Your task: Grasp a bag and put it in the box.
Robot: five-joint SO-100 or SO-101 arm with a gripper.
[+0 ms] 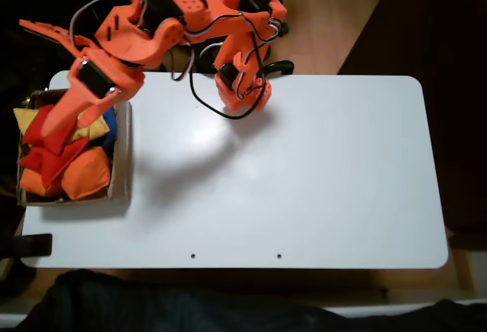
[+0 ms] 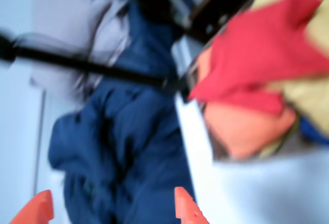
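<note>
The orange arm (image 1: 190,20) reaches from its base at the table's (image 1: 304,180) far edge toward the left end, where the brown box (image 1: 120,172) sits at the left edge of the white tabletop. In the fixed view the gripper (image 1: 47,130) hangs over the box, its long orange finger lying across the pile of beanbags inside. That pile holds red bags (image 1: 47,161) in the middle, orange beanbags (image 1: 85,178) along the near side, a yellow beanbag (image 1: 24,119) toward the far left corner and a bit of blue cloth (image 1: 111,122) against the right wall. The wrist view is blurred: two orange fingertips (image 2: 187,208) poke up from the bottom edge, well apart with nothing between them, so the jaws stand spread and hold nothing. In that view a red bag (image 2: 262,54) lies on top of an orange one (image 2: 247,131) and a yellow one (image 2: 308,93), beside a heap of dark blue fabric (image 2: 128,157). No writing or label can be read anywhere.
</note>
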